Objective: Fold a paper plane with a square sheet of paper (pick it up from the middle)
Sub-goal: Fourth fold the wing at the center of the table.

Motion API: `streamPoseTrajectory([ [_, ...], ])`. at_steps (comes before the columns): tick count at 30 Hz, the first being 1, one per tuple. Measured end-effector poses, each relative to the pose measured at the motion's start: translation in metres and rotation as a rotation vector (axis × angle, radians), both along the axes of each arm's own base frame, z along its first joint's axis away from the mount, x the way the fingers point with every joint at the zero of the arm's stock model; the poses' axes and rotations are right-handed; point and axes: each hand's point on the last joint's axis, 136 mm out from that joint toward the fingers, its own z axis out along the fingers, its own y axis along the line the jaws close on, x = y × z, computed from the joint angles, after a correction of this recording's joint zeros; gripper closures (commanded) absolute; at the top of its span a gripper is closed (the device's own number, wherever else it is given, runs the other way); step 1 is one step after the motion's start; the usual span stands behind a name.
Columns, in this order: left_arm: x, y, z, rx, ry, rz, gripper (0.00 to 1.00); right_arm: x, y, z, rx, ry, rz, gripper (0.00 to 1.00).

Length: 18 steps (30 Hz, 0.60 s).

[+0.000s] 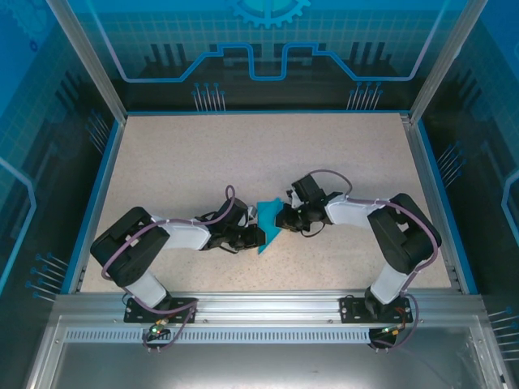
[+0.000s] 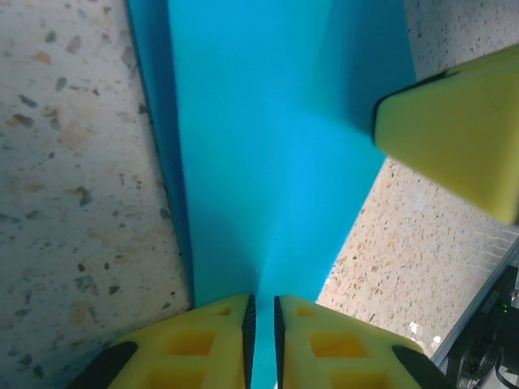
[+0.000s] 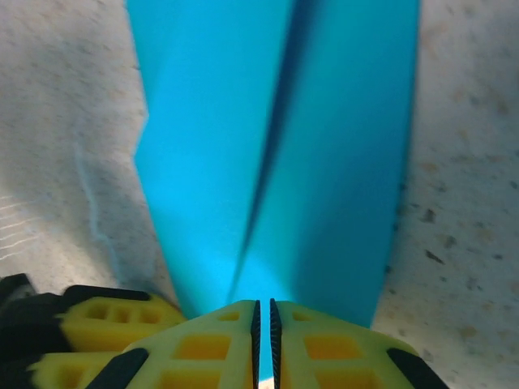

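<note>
The teal-blue paper (image 1: 269,224), folded into a narrow creased shape, lies at the table's middle between both grippers. My left gripper (image 1: 258,236) reaches it from the left. In the left wrist view its jaws (image 2: 261,312) stand a narrow gap apart, with the paper (image 2: 268,146) running between the pads. My right gripper (image 1: 281,219) comes from the right and is over the paper beside its central crease, pads (image 3: 263,316) nearly touching. One right fingertip (image 2: 454,138) shows in the left wrist view, and the left fingers (image 3: 105,328) show low left in the right wrist view.
The speckled tabletop (image 1: 203,162) is bordered by a blue rim (image 1: 101,186) and metal posts. Both arm bases (image 1: 162,308) sit on the rail at the near edge.
</note>
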Motion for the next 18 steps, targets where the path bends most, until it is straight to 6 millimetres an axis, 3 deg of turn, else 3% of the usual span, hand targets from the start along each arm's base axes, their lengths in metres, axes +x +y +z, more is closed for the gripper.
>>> streamPoseTrajectory([
  [9, -0.004, 0.0, 0.002, 0.003, 0.006, -0.011, 0.74, -0.018, -0.011, -0.011, -0.015, 0.025, 0.001, 0.85],
  [18, -0.006, 0.001, 0.001, 0.008, 0.013, -0.014, 0.81, -0.015, -0.009, 0.001, 0.003, -0.005, -0.003, 0.84],
])
